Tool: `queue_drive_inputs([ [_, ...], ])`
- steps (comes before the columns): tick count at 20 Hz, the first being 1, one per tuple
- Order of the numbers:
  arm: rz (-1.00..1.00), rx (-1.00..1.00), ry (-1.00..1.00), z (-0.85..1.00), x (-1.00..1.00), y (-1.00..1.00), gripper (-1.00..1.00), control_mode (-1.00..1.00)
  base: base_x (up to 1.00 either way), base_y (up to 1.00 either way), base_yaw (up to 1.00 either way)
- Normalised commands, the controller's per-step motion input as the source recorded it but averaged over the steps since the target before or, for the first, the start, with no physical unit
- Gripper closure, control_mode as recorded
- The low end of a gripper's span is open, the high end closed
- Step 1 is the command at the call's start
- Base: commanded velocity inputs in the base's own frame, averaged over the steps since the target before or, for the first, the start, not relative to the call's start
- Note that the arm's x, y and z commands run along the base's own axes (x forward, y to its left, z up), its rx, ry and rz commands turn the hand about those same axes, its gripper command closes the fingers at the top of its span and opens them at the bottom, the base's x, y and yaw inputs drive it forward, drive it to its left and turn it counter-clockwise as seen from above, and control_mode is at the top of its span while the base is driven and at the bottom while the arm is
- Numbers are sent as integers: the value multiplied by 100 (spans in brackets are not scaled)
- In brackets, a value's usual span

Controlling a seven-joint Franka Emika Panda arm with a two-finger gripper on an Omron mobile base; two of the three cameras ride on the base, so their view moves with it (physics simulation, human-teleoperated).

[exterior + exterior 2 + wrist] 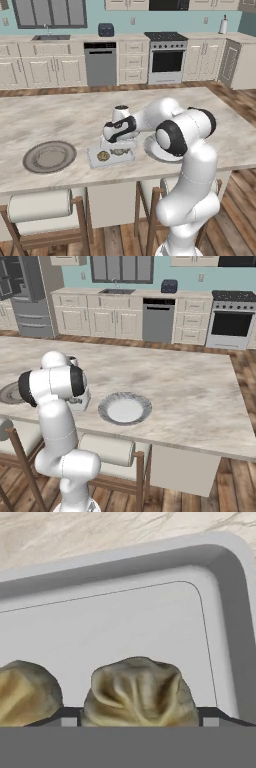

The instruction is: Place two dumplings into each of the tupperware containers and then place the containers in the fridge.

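A pale grey tupperware container lies near the front edge of the island counter with two tan dumplings in it. In the left base view one dumpling lies at its left and another right under my hand. My gripper points down into the container. In the hand view the gripper is open, and its fingertips stand on either side of a crimped dumpling that rests on the container floor. A second dumpling sits just left of it. The fridge stands at the far left wall.
A round brownish-grey plate lies left of the container, and a white bowl to its right. Stools stand under the counter's front edge. A dishwasher and an oven line the back wall.
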Motion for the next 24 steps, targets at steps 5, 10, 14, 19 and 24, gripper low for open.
queue_drive_inputs([
  [5, 0, 0, -8, 0, 0, 3, -100, -100, 0, 0, 0],
  [10, 0, 0, -5, 0, 0, 0, -100, -100, 0, 0, 0],
  [14, 0, 0, -4, 29, -10, -3, -100, -100, 0, 0, 0],
  [19, -2, 0, -3, 50, -39, -22, -100, -100, 0, 0, 0],
  [24, -5, 0, 0, 3, -3, -75, -100, -100, 0, 0, 0],
])
